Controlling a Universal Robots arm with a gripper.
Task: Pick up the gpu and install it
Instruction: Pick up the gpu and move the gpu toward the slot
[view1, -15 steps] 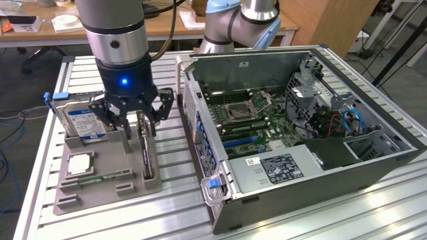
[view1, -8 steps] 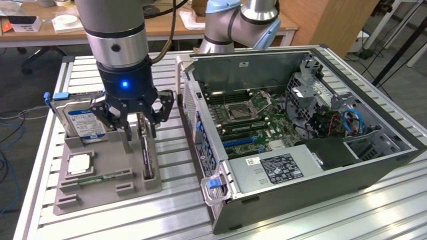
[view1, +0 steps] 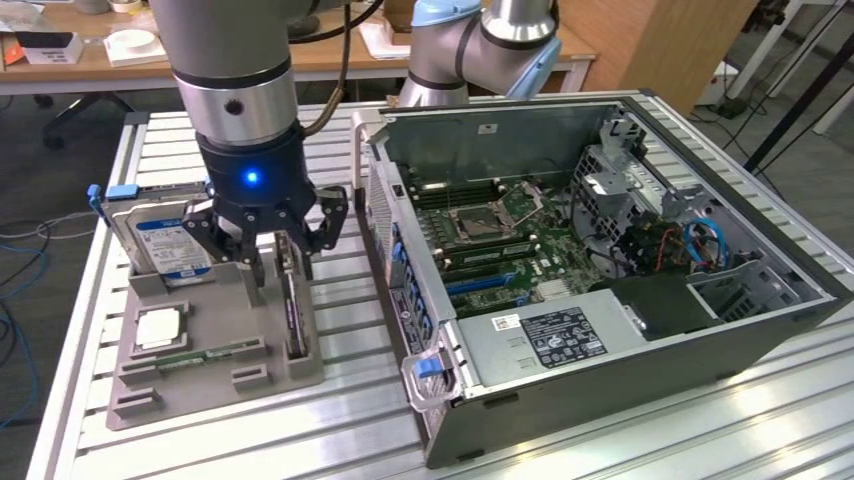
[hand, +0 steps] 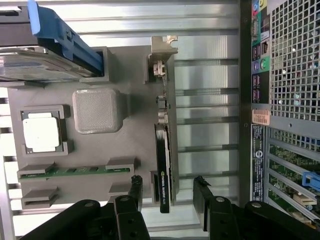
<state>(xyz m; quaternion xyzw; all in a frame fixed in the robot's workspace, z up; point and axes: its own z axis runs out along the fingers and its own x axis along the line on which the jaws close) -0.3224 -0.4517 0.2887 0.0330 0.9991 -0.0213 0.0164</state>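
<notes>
The gripper (view1: 283, 262) is hanging open over the gpu (view1: 295, 315), which is standing on edge in the gray holder (view1: 267, 380) beside the computer case (view1: 641, 380), the wrist view showing clear gaps inside both fingers (hand: 136, 187) and a small green logo (hand: 163, 176), lettering unreadable, on the card's edge.

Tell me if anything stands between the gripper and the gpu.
Nothing visible does. The gripper is open, straddling the gpu, which stands on edge in the gray holder.
</notes>
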